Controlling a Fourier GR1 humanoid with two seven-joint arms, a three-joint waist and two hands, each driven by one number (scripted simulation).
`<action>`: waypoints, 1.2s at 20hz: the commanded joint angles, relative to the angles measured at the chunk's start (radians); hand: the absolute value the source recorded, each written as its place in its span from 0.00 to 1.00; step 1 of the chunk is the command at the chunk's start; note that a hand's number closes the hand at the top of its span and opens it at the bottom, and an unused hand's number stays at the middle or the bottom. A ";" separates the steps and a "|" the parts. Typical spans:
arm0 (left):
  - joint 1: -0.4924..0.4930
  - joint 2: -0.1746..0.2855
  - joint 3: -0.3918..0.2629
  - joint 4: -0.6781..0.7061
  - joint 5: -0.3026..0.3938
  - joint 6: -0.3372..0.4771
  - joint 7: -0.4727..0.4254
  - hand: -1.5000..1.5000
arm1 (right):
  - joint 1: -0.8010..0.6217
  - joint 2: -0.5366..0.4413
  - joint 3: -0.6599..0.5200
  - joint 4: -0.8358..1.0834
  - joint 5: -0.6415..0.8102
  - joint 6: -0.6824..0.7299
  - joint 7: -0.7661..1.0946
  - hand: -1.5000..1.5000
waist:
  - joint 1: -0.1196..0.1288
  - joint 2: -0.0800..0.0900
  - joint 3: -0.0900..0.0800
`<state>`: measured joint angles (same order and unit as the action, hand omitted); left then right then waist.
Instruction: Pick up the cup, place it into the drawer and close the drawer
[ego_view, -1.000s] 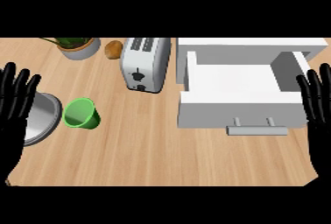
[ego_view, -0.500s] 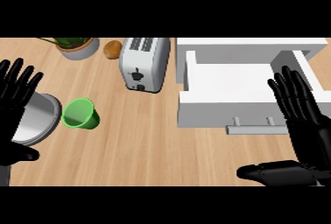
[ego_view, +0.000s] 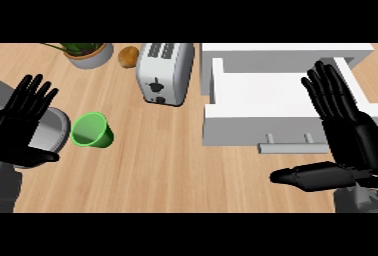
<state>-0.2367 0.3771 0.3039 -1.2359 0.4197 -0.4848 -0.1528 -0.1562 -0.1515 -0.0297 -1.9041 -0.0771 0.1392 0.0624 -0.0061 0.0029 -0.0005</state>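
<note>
Two hands spread flat: left hand (ego_view: 26, 126) near the cup (ego_view: 92, 131), right hand (ego_view: 344, 120) over the open drawer (ego_view: 247, 127).

bright even light, w/ faint soft shadows round drawer (ego_view: 255, 131)

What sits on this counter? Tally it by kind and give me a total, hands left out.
Green cup: 1
Toaster: 1
Potted plant: 1
Small brown item: 1
Metal bowl: 1
Open drawer: 1
Total: 6
</note>
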 joint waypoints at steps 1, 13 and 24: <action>-0.063 0.016 0.001 0.189 -0.072 -0.027 -0.084 0.00 | -0.027 -0.015 -0.025 -0.057 -0.020 -0.002 0.069 0.00 | -0.002 -0.001 0.000; -0.169 0.049 -0.012 0.716 -0.300 -0.021 -0.471 0.00 | -0.095 -0.013 -0.058 0.047 -0.017 0.002 0.021 0.00 | -0.011 0.004 -0.002; -0.233 0.062 -0.013 0.990 -0.388 0.033 -0.706 0.00 | -0.126 -0.023 -0.076 0.080 -0.038 0.029 -0.016 0.00 | -0.030 0.016 -0.005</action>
<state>-0.4547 0.4166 0.2749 -0.3498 0.0440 -0.4121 -0.7498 -0.2646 -0.1639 -0.0733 -1.8662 -0.0894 0.1494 0.0892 -0.0292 0.0108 -0.0005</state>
